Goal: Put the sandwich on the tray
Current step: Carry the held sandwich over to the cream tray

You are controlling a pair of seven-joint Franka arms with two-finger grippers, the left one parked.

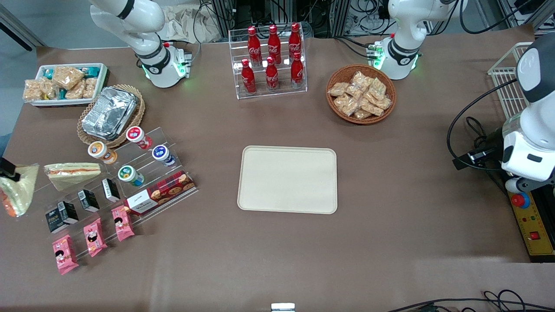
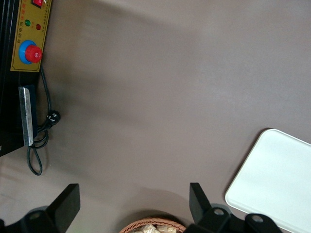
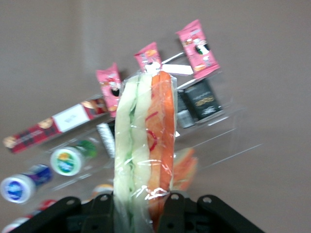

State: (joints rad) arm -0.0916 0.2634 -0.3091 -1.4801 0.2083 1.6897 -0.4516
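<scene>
My right gripper (image 3: 138, 209) is shut on the sandwich (image 3: 146, 141), a clear-wrapped wedge with pale bread, green filling and a thick orange layer. It holds the sandwich in the air above the stepped acrylic snack display. In the front view the gripper (image 1: 9, 173) and the sandwich (image 1: 15, 190) show at the working arm's end of the table. The cream-beige tray (image 1: 287, 179) lies flat and bare at the middle of the table, well apart from the gripper. Its corner also shows in the left wrist view (image 2: 277, 179).
A similar wedge sandwich (image 1: 71, 173) lies on the acrylic display (image 1: 143, 173), with small cups, black boxes, a red cookie box (image 1: 160, 193) and pink packets (image 1: 93, 236). Farther from the camera stand a cola bottle rack (image 1: 271, 60), two wicker baskets (image 1: 361, 94) and a white snack box (image 1: 65, 84).
</scene>
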